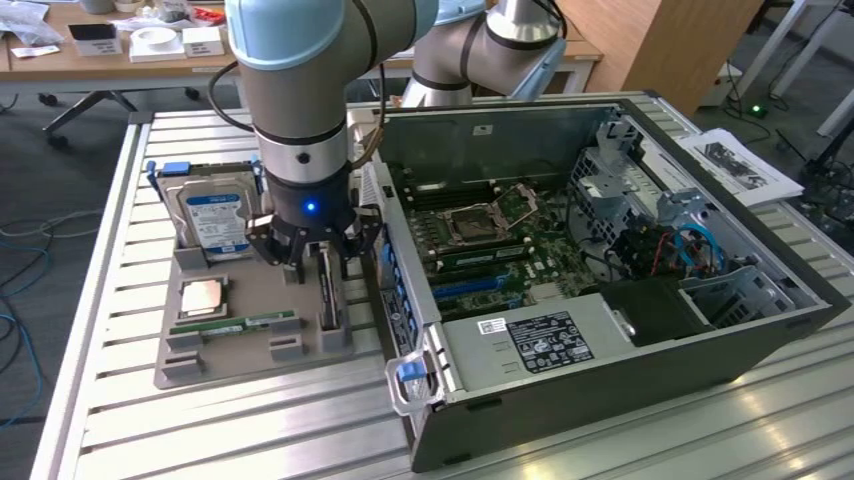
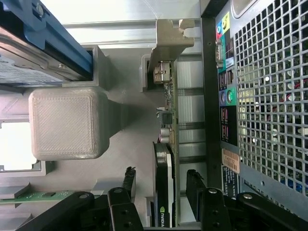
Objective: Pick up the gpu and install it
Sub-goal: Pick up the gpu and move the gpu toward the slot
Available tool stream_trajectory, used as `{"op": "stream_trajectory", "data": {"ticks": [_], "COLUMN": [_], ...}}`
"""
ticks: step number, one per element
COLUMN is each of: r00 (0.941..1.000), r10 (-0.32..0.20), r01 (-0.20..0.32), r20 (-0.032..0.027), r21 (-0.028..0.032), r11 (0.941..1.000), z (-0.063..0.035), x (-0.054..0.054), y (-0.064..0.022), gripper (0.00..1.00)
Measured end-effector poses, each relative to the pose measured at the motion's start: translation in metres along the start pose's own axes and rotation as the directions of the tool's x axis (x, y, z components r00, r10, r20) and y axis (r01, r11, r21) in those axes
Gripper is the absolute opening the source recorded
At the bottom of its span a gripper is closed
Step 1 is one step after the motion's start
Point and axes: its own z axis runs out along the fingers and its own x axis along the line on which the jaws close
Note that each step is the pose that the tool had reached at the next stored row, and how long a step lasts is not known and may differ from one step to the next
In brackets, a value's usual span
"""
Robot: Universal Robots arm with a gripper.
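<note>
Gpu: thin dark card w/ pale bracket end, standing on edge in gray holder. Arm vertical above holder, gripper pointing down, fingers spread, straddling card, gaps both sides.

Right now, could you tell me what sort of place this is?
Probably a robotics lab bench for PC assembly: an open computer case on a slotted aluminium table, a grey parts fixture holding a hard drive, and cluttered desks behind.

A slatted metal table carries a grey parts holder beside an open computer case.
</note>
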Motion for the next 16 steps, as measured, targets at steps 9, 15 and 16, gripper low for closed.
{"op": "stream_trajectory", "data": {"ticks": [9, 15, 16], "r00": [1.0, 1.0, 1.0], "r10": [0.0, 0.0, 0.0], "r01": [0.0, 0.0, 0.0], "r20": [0.0, 0.0, -0.0001], "r21": [0.0, 0.0, 0.0001], "r11": [1.0, 1.0, 1.0], "z": [0.0, 0.0, 0.0], "x": [0.0, -0.0007, -0.0006], "y": [-0.0001, -0.0001, -0.0001], "gripper": [0.46, 0.46, 0.46]}}
